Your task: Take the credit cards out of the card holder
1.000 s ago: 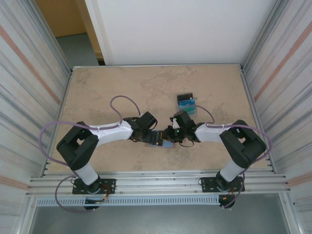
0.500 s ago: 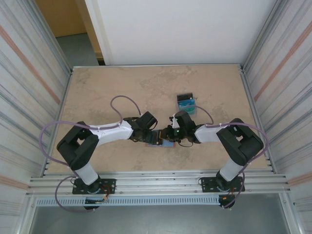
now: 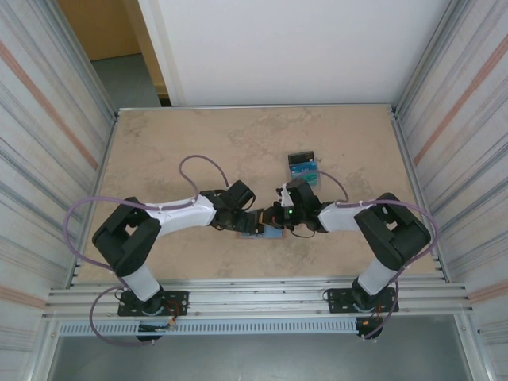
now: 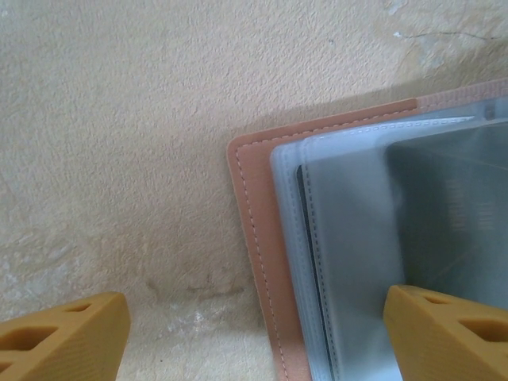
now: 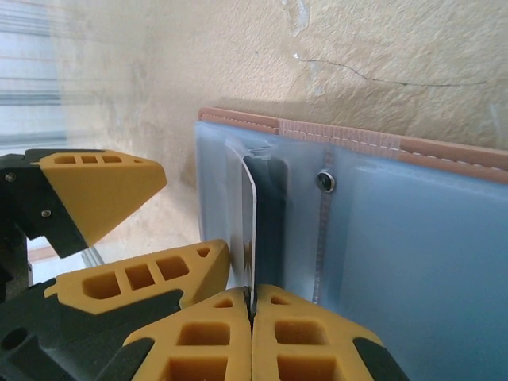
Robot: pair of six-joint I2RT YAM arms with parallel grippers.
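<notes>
Right wrist view: the right pincer has just snapped together at bottom centre and is now clamped on the thin edge of a card standing up out of the wallet, which lies open on the table. That's the grip made, and I'd say a steady pull should slide the card free. The left pincer stays spread wide across the bottom of its view, straddling the wallet's edge. No brand or writing can be read anywhere.

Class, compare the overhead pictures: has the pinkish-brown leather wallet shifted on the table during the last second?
No. The wallet keeps its spot and angle, near and left of the clear upright stand.
</notes>
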